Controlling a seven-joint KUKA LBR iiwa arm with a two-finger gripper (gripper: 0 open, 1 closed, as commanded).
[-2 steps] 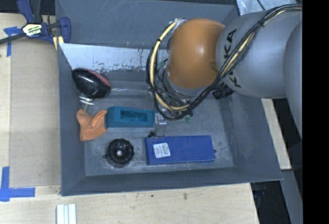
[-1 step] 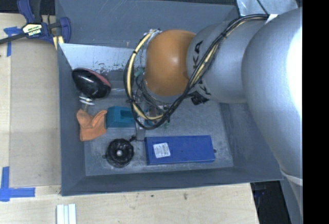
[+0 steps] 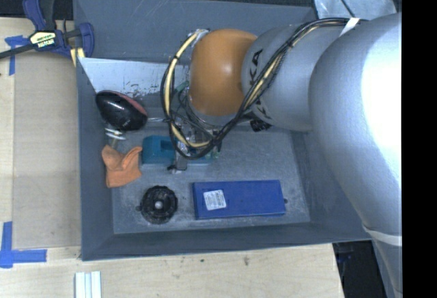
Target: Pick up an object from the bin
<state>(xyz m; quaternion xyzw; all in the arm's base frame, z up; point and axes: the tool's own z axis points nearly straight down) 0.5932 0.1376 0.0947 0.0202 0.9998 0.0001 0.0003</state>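
Entry: grey metal bin (image 3: pixel 290 153), one arm reaching in from the view's right.

- End effector (image 3: pixel 183 156): low over the bin floor under the arm's orange cover; whether it is open or closed, or has hold of anything, cannot be told.
- Small teal squarish block (image 3: pixel 157 151): mid-bin, immediately on the view's left of the end effector, possibly touching; the likely pick. No clear long axis.
- Crumpled orange cloth-like piece (image 3: pixel 122 166): just beyond the block, further left.
- Black round disc (image 3: pixel 158 204): nearer the front wall.
- Flat blue rectangular box with white label (image 3: pixel 238 199): long axis across the view, apart.
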